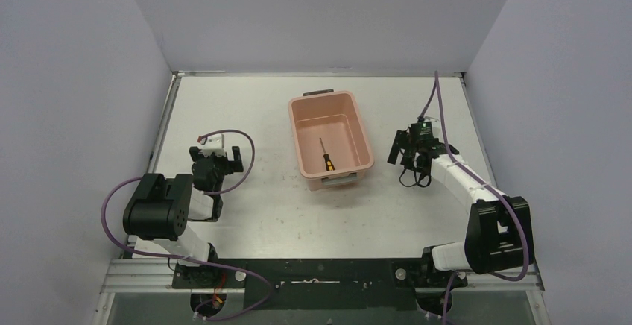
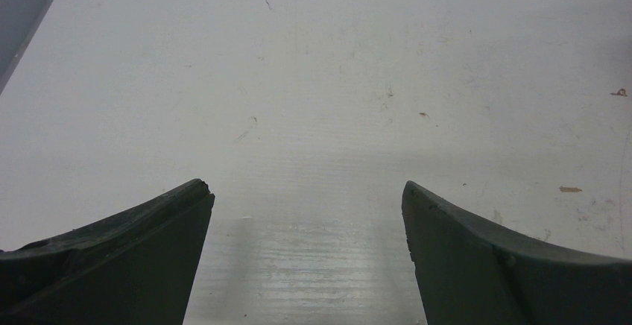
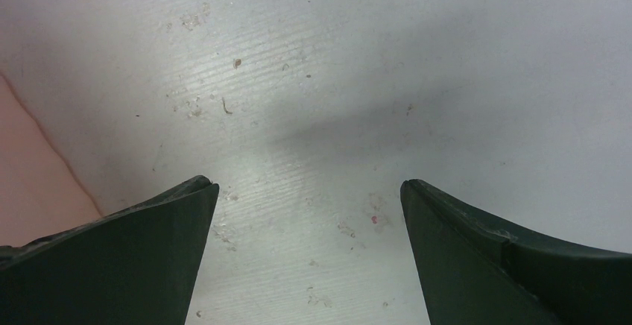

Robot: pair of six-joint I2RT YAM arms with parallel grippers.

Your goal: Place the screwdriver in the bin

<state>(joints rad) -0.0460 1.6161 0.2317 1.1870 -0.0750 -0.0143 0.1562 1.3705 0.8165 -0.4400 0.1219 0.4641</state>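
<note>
Salmon-pink plastic is holding the prize: the screwdriver (image 1: 325, 155) is lying flat on the floor of the bin (image 1: 343, 127), toward its 6 o'clock end. The orange-yellow handle end is pointing to 6 o'clock and the thin shaft to 12. The bin is sitting in the middle of the desk (image 1: 246, 109), its dark handle at 12 o'clock and its pale grey one at 6.

At the bin's 3 o'clock the right fingers (image 3: 112, 258) are hanging low over bare desk, spread wide apart and gripping nothing. The right wrist view is catching a sliver of pink wall at its left edge, just beside one finger. At the bin's 9 o'clock, well apart from it, the left fingers (image 2: 112, 258) are likewise standing apart and empty above the scuffed white surface.

The job is looking done, so the danger is lying in the way out. With the right fingers sitting so near the wall, a sweep toward 9 o'clock would be knocking the light tub, sliding or tipping it and perhaps spilling the tool. The purple cable (image 1: 440, 94) looping off the right wrist is hanging loose and could be snagging the rim if that arm is crossing over it.
</note>
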